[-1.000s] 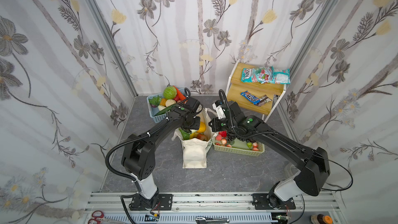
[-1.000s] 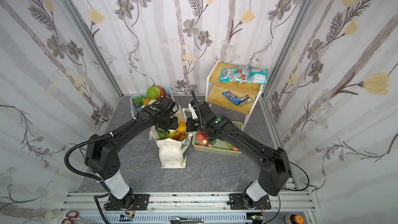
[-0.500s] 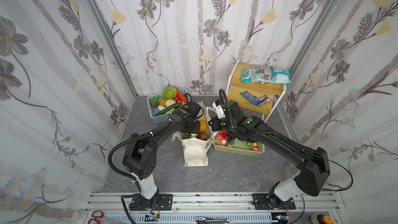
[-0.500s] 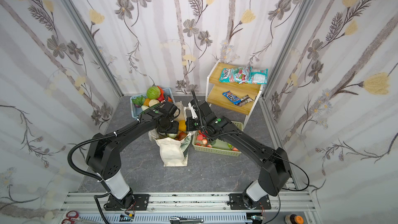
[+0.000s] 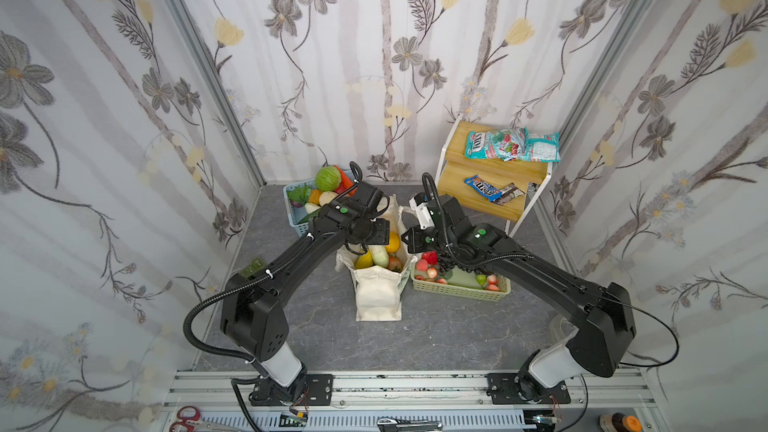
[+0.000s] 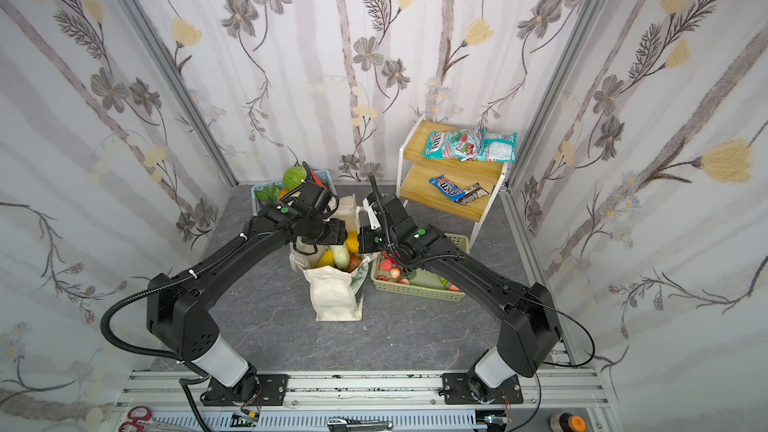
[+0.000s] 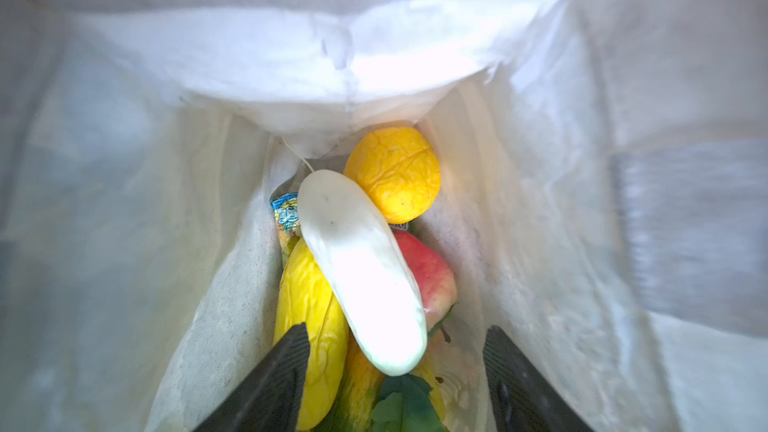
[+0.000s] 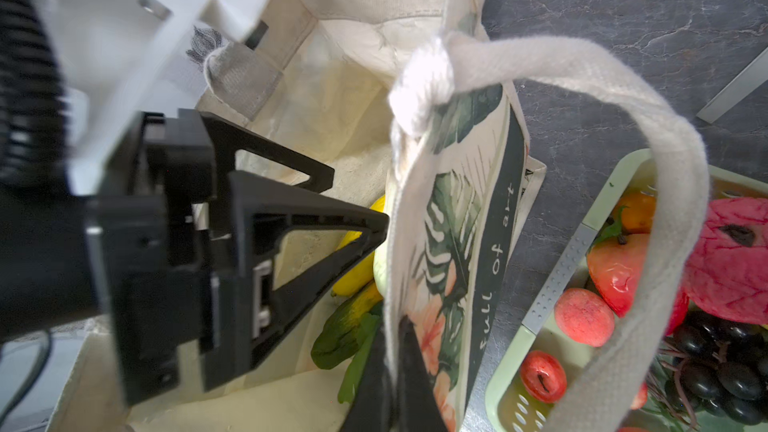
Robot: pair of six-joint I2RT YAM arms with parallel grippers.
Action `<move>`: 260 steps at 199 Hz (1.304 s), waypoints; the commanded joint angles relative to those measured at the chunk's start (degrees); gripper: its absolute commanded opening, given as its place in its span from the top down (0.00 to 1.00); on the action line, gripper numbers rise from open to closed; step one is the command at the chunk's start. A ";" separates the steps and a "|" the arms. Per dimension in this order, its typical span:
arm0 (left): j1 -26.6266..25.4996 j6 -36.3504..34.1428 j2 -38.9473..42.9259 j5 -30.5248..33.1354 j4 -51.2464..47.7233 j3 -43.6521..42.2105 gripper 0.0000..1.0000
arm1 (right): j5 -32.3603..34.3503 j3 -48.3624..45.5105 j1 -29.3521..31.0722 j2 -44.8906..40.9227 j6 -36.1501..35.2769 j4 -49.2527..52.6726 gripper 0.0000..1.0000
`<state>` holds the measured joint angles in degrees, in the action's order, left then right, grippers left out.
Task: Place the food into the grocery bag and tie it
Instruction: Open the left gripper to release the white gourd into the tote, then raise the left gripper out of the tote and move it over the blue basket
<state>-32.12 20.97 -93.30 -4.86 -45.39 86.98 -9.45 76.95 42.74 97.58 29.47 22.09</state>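
Currently the grocery bag (image 5: 377,297) (image 6: 332,297) stands upright on the grey floor with its mouth open. The pale green basket (image 5: 461,290) is just beside it and the blue basket (image 5: 296,218) sits behind it.

Left gripper (image 7: 397,330) is over the bag mouth, pointing down into it. Its jaws are apart and grip nothing.

Inside the bag, seen from the left wrist:
- pale vegetable (image 7: 361,268) lies on top, free of both fingers
- orange (image 7: 395,172) touches its far end
- yellow fruit (image 7: 311,313) lies alongside and partly under it
- red fruit (image 7: 432,280) is on the other side
- snack packet (image 7: 286,214) shows only a corner, lower down

Right gripper (image 8: 392,351) is closed, pinching the rim of the leaf-print side wall. One cream handle (image 8: 582,72) loops out over the pale green basket.
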 commanded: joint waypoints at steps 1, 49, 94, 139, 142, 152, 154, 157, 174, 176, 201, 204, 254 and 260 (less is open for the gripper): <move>0.30 0.30 1.64 -3.44 -0.48 2.09 0.31 | 0.66 -0.25 0.08 0.46 0.22 -2.14 1.00; 1.77 0.34 4.56 -8.98 0.54 6.28 0.34 | 0.86 -0.86 -0.02 0.60 0.14 -2.22 1.00; 4.62 1.66 7.47 -12.80 2.51 7.57 0.35 | 0.98 -1.32 -0.10 0.44 0.01 -2.22 1.00; 8.39 1.64 10.57 -12.92 2.57 9.95 0.35 | 1.14 -1.49 -0.20 0.42 0.06 -2.22 1.00; 8.78 1.55 10.64 -12.82 2.38 10.23 0.35 | 1.04 -1.48 -0.19 0.46 0.04 -2.16 1.00; 10.25 1.20 10.55 -12.54 1.62 11.13 0.35 | 1.02 -1.45 -0.20 0.55 0.04 -2.31 1.00; 10.57 1.10 10.51 -12.50 1.51 11.29 0.35 | 1.02 -1.45 -0.20 0.56 0.03 -2.27 1.00; 10.97 0.97 10.55 -12.39 1.36 11.47 0.35 | 1.02 -1.45 -0.18 0.59 0.03 -2.31 1.00; 13.24 0.18 10.37 -10.90 0.78 12.22 0.36 | 0.97 -1.41 -0.19 0.54 0.11 -2.31 1.00; 13.47 0.07 10.34 -10.66 0.62 12.29 0.36 | 1.00 -1.40 -0.18 0.51 0.14 -2.31 1.00; 16.30 -1.34 9.74 -7.99 -0.49 13.12 0.36 | 1.03 -1.45 -0.19 0.37 0.12 -2.15 1.00; 16.58 -1.49 9.72 -7.66 -0.56 13.13 0.36 | 1.15 -1.45 -0.20 0.38 0.08 -2.14 1.00; 20.57 -3.34 8.24 -3.82 -1.49 13.17 0.38 | 1.10 -0.69 -0.19 0.52 -0.07 -1.44 1.00; 20.84 -3.39 8.09 -3.59 -1.50 13.11 0.38 | 1.11 -0.58 -0.14 0.55 -0.03 -1.43 1.00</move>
<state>-12.36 19.03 -84.73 -10.94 -46.15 99.66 -9.04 75.68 42.52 97.69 29.47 20.82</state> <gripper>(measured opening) 0.622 0.048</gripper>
